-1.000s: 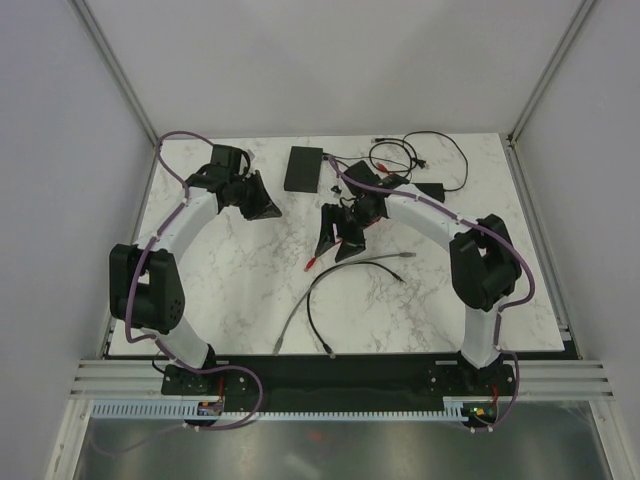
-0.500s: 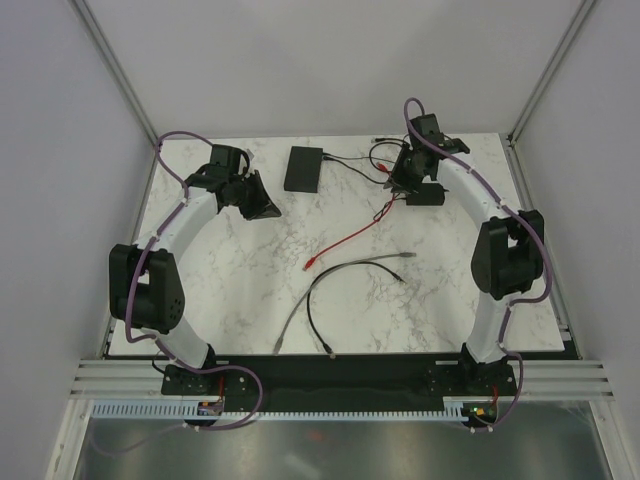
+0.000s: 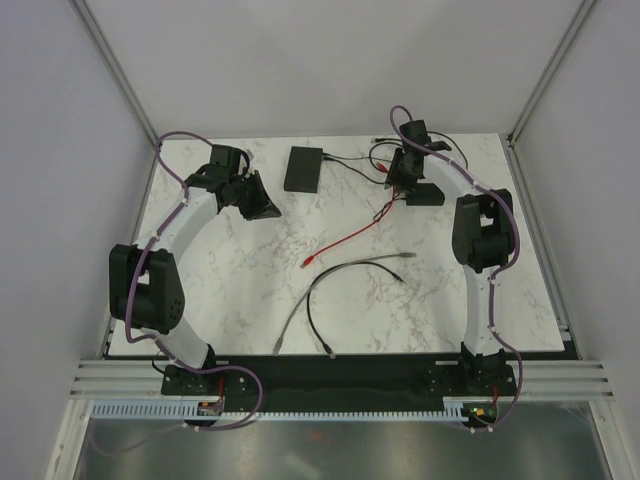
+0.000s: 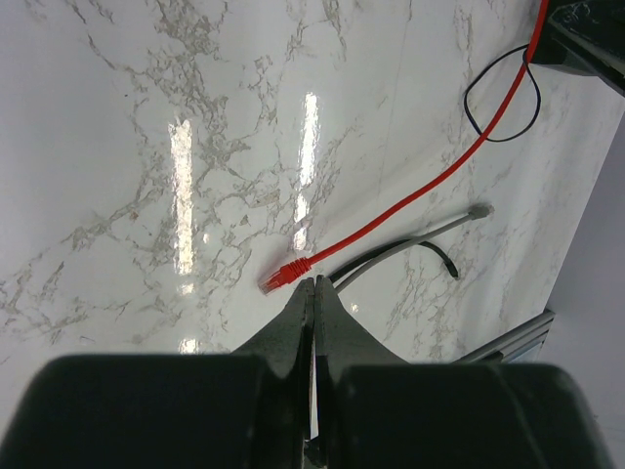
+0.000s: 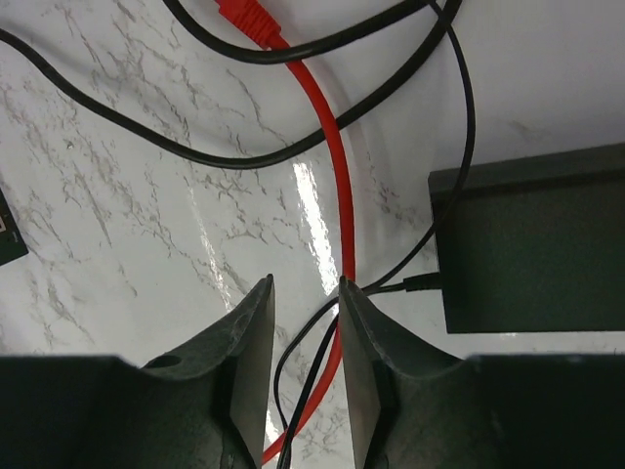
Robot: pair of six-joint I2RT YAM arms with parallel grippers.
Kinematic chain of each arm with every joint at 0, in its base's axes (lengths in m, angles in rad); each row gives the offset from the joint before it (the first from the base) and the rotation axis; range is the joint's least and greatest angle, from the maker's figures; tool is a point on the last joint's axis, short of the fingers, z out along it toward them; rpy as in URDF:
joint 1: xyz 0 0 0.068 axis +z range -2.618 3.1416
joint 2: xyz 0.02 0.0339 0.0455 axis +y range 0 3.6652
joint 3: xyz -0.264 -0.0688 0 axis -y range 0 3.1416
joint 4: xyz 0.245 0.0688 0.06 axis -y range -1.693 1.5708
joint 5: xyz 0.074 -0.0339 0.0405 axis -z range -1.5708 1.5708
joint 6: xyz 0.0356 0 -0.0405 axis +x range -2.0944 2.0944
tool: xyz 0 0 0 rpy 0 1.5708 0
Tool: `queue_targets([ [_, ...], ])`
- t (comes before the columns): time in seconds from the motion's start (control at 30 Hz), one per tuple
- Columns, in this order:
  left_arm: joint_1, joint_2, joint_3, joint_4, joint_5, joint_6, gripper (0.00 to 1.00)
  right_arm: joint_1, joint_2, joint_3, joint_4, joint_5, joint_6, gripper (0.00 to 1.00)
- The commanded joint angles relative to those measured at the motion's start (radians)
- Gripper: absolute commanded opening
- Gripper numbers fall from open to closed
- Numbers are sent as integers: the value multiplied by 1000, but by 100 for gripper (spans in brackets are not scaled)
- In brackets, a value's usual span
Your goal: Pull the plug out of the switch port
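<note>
Two grippers to account for. Seen pressed together, tapered black fingertips flat against each other with nothing between: the left gripper [image 4: 312, 288], hanging over the far left of the glossy white marble-patterned tabletop [image 3: 230, 290]. Seen with jaws apart: the right gripper [image 5: 305, 288], low over the far right, straddling but not clamping a smooth, round-jacketed red network cable [image 5: 339, 186] and a thin black cord [image 5: 391, 288] leading into a matte-black rectangular power-adapter brick [image 5: 532, 239].

Found toward the far edge, just left of centre: the switch [image 3: 304, 168], a flat matte-black rectangular box lying flat, apart from both grippers. Reached at its right edge by two black leads [image 3: 345, 159]; cannot tell from above whether by a data plug or a power feed. Found loose near the middle of the table: a red moulded plug [image 4: 281, 277] on one end of the red cable, clear of any socket, just beside a stiff grey cable [image 4: 439, 227]. Found at the top of the right wrist view: the cable's other red end [image 5: 244, 15], ribbed, tucked under a looping black cord and nowhere near the sockets.

Judged as a grasping step: red cable apparently out of the port, right gripper closing in to grasp. Calls next for closing the right gripper on the cable between its fingers, avoiding any snag on the limp cords, then a look along the socket row. Worth treating either black lead as unfinished business only if shown to be a data plug.
</note>
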Motion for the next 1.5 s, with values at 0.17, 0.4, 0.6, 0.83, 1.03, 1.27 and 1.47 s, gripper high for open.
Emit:
queue_targets([
  [0.17,7,5,2,8,23,40,2,3,64,96,53,84,-97,40],
  [0.4,7,0,-1,8,23,40,2,3,134,153,56,97,-140,38],
  [0.6,7,-8,-1,8,23,40,2,3,139,164,0,100,-138,15],
  [0.83,7,8,3,8,23,40,2,1,70,181,-33,59,-156,0],
  [1.03,8,8,8,8,23,40,2,-6,75,256,-151,-90,-132,0],
  [1.27,7,15,9,8,23,40,2,-6,61,221,-272,-202,-103,0],
  [1.47,7,22,19,8,23,40,2,-6,-112,95,-173,-92,-113,0],
])
